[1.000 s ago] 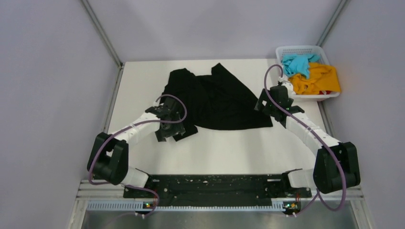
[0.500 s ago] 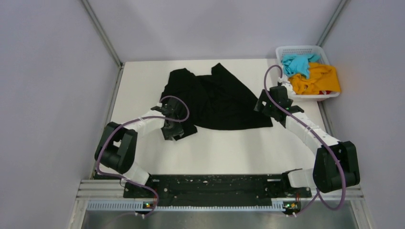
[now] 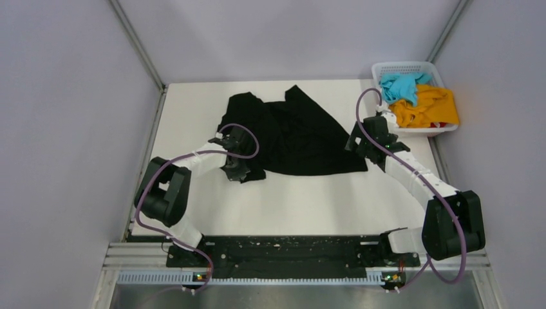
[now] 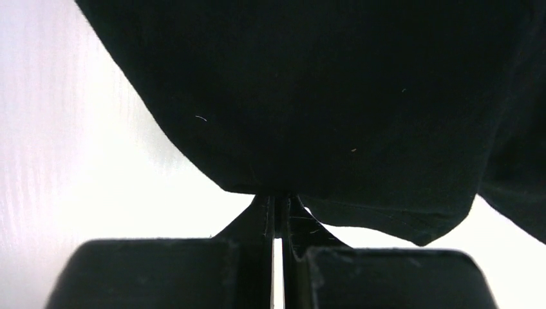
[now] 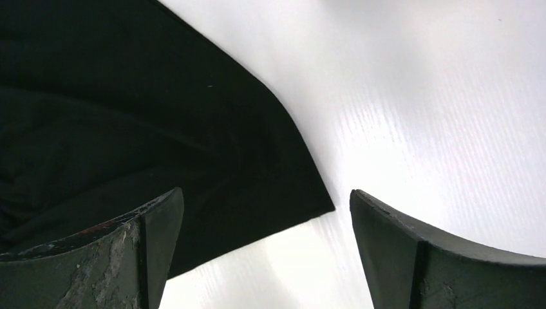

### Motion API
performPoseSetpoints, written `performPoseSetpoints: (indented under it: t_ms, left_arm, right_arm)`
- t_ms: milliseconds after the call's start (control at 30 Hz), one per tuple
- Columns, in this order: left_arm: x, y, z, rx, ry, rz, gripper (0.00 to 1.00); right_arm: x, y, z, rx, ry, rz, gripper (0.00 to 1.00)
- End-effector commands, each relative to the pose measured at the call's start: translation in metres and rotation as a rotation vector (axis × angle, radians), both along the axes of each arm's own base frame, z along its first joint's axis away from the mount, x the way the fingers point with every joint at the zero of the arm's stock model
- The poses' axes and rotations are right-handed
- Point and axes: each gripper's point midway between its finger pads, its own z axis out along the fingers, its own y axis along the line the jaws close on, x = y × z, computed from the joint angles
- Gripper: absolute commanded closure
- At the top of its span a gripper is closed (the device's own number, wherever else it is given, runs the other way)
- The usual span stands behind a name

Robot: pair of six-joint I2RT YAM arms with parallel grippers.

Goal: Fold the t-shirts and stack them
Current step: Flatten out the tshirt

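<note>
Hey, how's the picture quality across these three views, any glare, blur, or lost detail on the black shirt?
Top view: even light, sharp; the black shirt shows only faint folds. Left wrist view: table blown out white, shirt nearly featureless, the shut left gripper dark and soft-edged. Right wrist view: streaky glare on the table, faint folds visible, the open right gripper in fair focus.

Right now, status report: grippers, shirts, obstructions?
Left gripper shut on large black fabric t-shirt. Right gripper open over its corner. Turquoise shirt, orange shirt in white lattice basket. No obstruction seen.
</note>
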Motion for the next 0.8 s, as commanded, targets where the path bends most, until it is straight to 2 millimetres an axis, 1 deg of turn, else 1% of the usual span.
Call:
performPoseSetpoints:
  t_ms: [0, 67, 167, 233, 333, 433, 633, 767]
  left_arm:
    - [0.0, 0.025, 0.001, 0.116, -0.023, 0.066, 1.0]
    - [-0.004, 0.039, 0.014, 0.18, -0.033, 0.095, 1.0]
    - [-0.008, 0.066, 0.032, 0.287, -0.063, 0.148, 1.0]
    - [-0.008, 0.075, 0.041, 0.3, -0.08, 0.165, 1.0]
    - [-0.012, 0.079, 0.047, 0.29, -0.093, 0.172, 1.0]
    - [-0.016, 0.081, 0.05, 0.287, -0.104, 0.184, 1.0]
    - [-0.019, 0.085, 0.05, 0.285, -0.107, 0.201, 1.0]
    - [-0.021, 0.085, 0.05, 0.28, -0.105, 0.209, 1.0]
  right_arm:
    - [-0.004, -0.022, 0.003, -0.055, 0.02, -0.082, 0.01]
    - [-0.012, -0.026, -0.008, -0.051, 0.063, -0.093, 0.01]
    - [-0.019, -0.023, -0.027, -0.046, 0.128, -0.069, 0.03]
    - [-0.023, -0.019, -0.04, -0.039, 0.181, -0.053, 0.06]
    - [-0.033, -0.02, -0.058, -0.049, 0.271, -0.052, 0.11]
    - [-0.039, -0.022, -0.069, -0.065, 0.32, -0.056, 0.13]
    - [-0.035, -0.025, -0.083, -0.093, 0.337, -0.057, 0.16]
    - [-0.036, -0.018, -0.094, -0.056, 0.352, -0.036, 0.23]
